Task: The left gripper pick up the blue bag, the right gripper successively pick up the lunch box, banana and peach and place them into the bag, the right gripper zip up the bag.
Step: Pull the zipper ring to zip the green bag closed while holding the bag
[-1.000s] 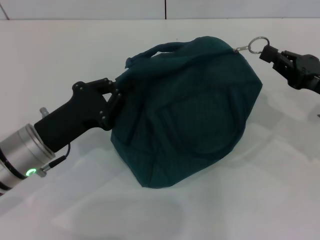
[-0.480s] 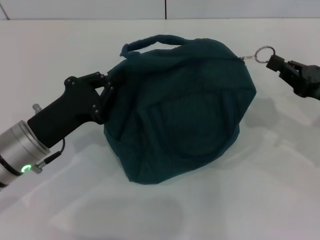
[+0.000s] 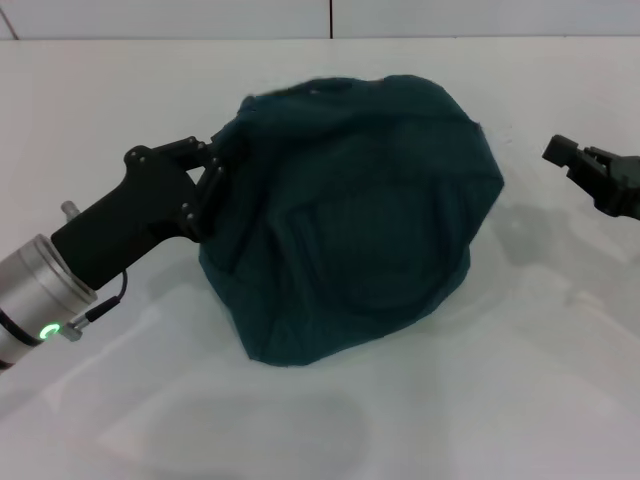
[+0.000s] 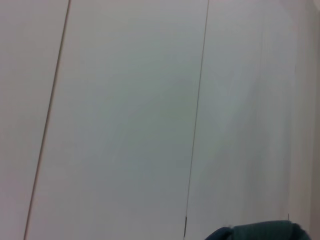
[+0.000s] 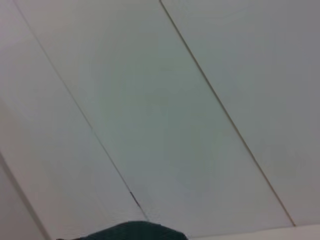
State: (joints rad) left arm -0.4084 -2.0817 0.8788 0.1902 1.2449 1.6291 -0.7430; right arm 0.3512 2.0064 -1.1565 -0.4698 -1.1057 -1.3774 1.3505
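Since the last look, the blue bag (image 3: 350, 215) has slid toward my left, its handle loop flattened, and the ring pull no longer shows at its right corner. My right gripper (image 3: 585, 170) has backed off toward the right edge and now stands apart from the bag.

Largest first: white table (image 3: 450, 400) fills the head view. On it sits the bag, a bulging dark teal mound, closed over, its base on the table. I see no lunch box, banana or peach anywhere outside it.

Left gripper (image 3: 215, 165) comes in from my left, fingers clamped on a fold of the bag's left upper edge. Green ring glows at its silver wrist.

Right gripper: only the tips show; they look close together, holding nothing.

Both wrist views show white panelled wall, with a sliver of teal fabric (image 4: 257, 232) at one edge.
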